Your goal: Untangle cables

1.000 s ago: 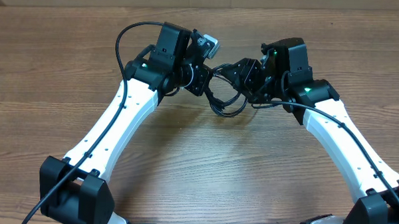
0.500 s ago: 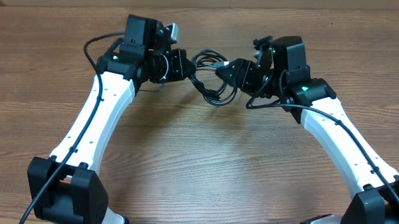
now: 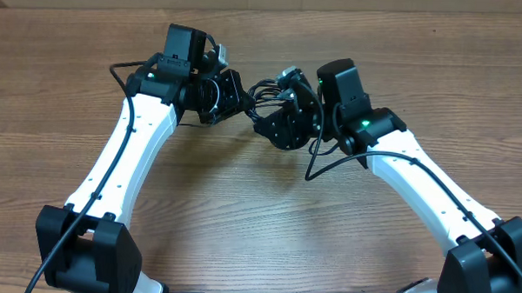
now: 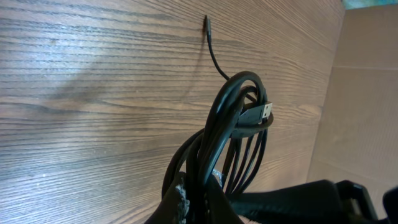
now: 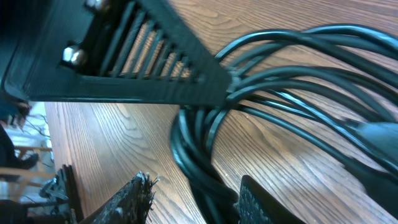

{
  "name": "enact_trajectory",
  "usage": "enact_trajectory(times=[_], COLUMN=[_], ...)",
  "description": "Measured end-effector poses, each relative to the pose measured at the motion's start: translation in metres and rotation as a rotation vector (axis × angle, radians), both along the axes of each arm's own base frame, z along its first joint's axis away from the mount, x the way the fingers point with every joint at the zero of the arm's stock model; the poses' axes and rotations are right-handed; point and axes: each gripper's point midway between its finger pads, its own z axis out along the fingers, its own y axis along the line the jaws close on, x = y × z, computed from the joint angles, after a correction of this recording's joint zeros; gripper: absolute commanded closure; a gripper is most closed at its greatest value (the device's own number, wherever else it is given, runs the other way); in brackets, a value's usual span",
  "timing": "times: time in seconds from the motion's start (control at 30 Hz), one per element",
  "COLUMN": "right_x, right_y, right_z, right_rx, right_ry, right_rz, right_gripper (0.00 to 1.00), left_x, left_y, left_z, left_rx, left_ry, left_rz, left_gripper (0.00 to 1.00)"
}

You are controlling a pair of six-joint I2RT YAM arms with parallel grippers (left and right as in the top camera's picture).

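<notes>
The cables (image 3: 265,85) are a bunch of thin black cords held between the two grippers above the table. My left gripper (image 3: 234,90) is shut on the bunch; in the left wrist view its fingers (image 4: 196,198) pinch the looped cords (image 4: 239,118). A silvery plug tip (image 4: 266,112) sticks out of the loop, and one thin strand end (image 4: 208,25) sticks out above the wood. My right gripper (image 3: 283,127) is open. In the right wrist view its fingers (image 5: 194,184) stand wide apart with the cable bundle (image 5: 200,148) between them, close against the right finger.
The wooden table (image 3: 258,216) lies under both arms. The two grippers are very close together; the left gripper's black body (image 5: 143,62) fills the upper left of the right wrist view. Each white arm carries its own thicker black wire (image 3: 330,162).
My right gripper has moved left and nearer, close up to the left gripper, and the cable bunch has drawn in shorter between them. The left arm shifted left earlier and now holds still.
</notes>
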Motion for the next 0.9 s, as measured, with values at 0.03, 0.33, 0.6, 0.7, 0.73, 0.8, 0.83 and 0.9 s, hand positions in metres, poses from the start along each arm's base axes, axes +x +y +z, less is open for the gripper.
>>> enact_trajectory(times=[0.03,0.33,0.6,0.7,0.73,0.8,0.83,0.9], right_x=[-0.003,0.005,0.000,-0.004,-0.007,-0.009,-0.009,-0.004], right_y=[0.004,0.016,0.018,0.016,0.014,0.009,0.004,-0.010], right_z=[-0.001,0.006,0.011,0.030,0.036,0.045,0.048,0.043], right_rx=[-0.013,-0.003,0.048,0.089,0.102,0.118,0.125,0.109], right_ry=[-0.020,-0.121,0.005,0.038,0.057,0.100,0.125,0.201], right_rz=[0.018,0.042,-0.029,-0.074,-0.094,-0.148,-0.187,-0.288], right_gripper=[0.56,0.96,0.96,0.96,0.96,0.96,0.96,0.96], left_x=[-0.001,-0.007,0.000,0.007,0.009,0.012,0.014,0.015], left_y=[-0.001,-0.004,0.007,0.019,0.023,0.029,0.033,0.037], left_z=[0.001,0.001,-0.007,-0.013,-0.014,-0.016,-0.017,-0.018], left_rx=[-0.006,-0.031,0.058,0.128,0.152,0.192,0.211,0.238], left_ry=[0.001,0.027,0.013,-0.004,-0.011,-0.028,-0.037,-0.055], left_rz=[-0.004,-0.022,0.036,0.081,0.095,0.107,0.112,0.100], left_gripper=[0.96,0.96,0.33,0.09,0.06,0.06,0.07,0.13])
